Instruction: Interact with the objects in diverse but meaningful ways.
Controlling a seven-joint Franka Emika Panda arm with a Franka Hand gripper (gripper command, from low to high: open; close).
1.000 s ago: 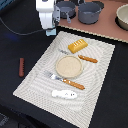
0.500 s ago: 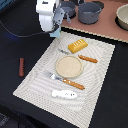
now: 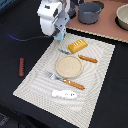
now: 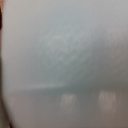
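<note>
My gripper (image 3: 60, 34) hangs over the far corner of the striped placemat (image 3: 35, 82) on the exterior view's left. It is shut on the pale blue-white carton (image 3: 60, 36). The carton's pale surface (image 4: 64, 55) fills the wrist view, and no fingers show there. The golden scored bread loaf (image 3: 77, 46) lies just to the exterior view's right of the gripper. The grey long-handled saucepan (image 3: 90, 12) stands behind on the brown surface. The thin red-brown sausage (image 3: 21, 66) lies on the black table, left of the mat. The small white speckled piece (image 3: 65, 93) lies near the mat's front edge.
A tan round plate (image 3: 69, 66) sits mid-mat. An orange-handled knife (image 3: 87, 59) lies to its right and an orange-handled fork (image 3: 67, 81) in front of it. A beige bowl (image 3: 122, 15) stands at the back right on the brown surface.
The arm has shifted slightly toward the exterior view's right with the carton still at the gripper. Nothing on the mat has moved.
</note>
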